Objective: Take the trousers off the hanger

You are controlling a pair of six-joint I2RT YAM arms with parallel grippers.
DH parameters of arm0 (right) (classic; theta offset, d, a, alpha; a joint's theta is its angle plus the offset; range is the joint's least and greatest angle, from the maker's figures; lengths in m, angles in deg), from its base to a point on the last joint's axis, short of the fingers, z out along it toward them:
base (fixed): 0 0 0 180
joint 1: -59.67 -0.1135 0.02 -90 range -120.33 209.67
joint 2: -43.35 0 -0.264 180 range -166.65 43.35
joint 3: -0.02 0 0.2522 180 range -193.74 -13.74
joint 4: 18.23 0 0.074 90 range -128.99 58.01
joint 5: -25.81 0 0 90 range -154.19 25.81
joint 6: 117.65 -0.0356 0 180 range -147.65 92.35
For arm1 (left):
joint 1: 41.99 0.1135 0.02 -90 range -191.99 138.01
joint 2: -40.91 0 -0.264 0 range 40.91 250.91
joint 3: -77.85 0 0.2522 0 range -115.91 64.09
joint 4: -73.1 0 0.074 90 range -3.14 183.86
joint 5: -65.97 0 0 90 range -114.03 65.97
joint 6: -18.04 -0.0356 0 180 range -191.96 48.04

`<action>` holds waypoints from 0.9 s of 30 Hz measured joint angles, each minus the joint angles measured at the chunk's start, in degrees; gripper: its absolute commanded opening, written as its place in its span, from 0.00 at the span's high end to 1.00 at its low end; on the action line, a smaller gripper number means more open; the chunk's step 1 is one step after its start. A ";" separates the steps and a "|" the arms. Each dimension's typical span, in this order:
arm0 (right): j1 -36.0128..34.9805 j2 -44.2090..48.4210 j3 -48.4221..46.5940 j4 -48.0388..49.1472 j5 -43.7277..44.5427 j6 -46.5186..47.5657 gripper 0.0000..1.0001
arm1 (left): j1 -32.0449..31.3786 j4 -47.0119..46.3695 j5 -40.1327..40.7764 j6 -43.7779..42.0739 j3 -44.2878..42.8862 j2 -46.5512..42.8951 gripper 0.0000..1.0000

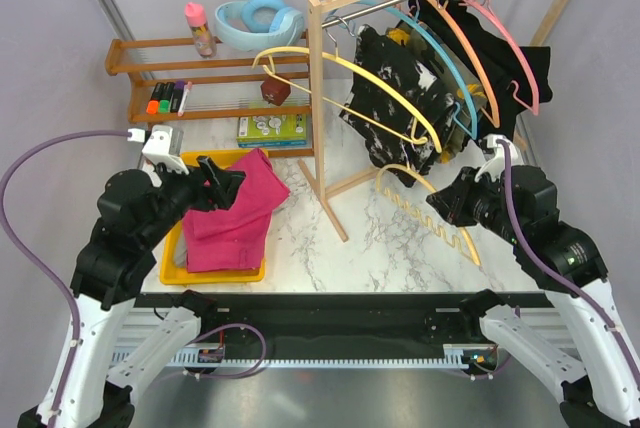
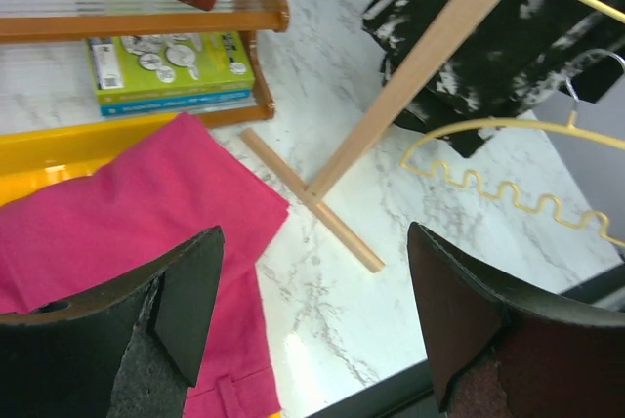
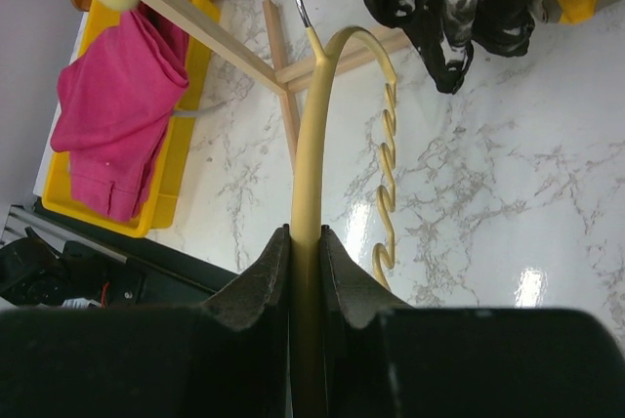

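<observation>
Magenta trousers [image 1: 232,216] lie loose in a yellow bin [image 1: 170,248], also in the left wrist view [image 2: 117,203] and the right wrist view [image 3: 117,105]. My left gripper [image 1: 222,183] hangs open and empty well above them [image 2: 312,320]. Black trousers with white speckles [image 1: 400,98] hang on a blue hanger on the wooden rack [image 1: 330,188]. A plain black garment [image 1: 480,48] hangs behind them. My right gripper [image 1: 440,203] is shut on a bare yellow hanger [image 3: 317,125] with a wavy bar, held over the marble table.
Blue, orange and pink hangers [image 1: 490,38] hang on the rail. The rack's wooden foot [image 2: 312,193] crosses the table centre. A wooden shelf [image 1: 200,78] at the back left holds markers, a bottle and a blue ring. A green book [image 2: 166,66] lies under it.
</observation>
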 measured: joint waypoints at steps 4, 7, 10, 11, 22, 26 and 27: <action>0.00 -1.68 -1.62 1.49 -0.50 0.24 1.00 | 0.00 0.00 -4.28 1.75 0.02 -0.46 0.20; 0.00 -3.61 -3.17 1.95 -0.92 0.42 1.00 | 0.00 -0.02 -6.10 2.56 0.17 -0.61 0.20; 0.00 -5.75 -4.72 2.58 -0.92 0.42 1.00 | 0.00 0.00 -7.39 3.04 0.26 -1.11 0.20; 0.02 -6.62 -5.31 2.73 -0.87 0.44 1.00 | 0.00 -0.02 -7.65 3.15 0.26 -1.36 0.20; 5.14 -12.09 -8.70 4.44 -1.44 2.12 1.00 | 0.00 0.00 -10.54 3.61 0.26 -2.75 0.22; 6.88 -15.06 -11.69 5.25 -4.74 2.36 1.00 | 0.00 0.00 -11.06 3.63 0.26 -3.06 0.22; 7.04 -15.82 -12.55 5.60 -5.46 2.34 1.00 | 0.00 0.00 -11.26 3.63 0.26 -3.13 0.22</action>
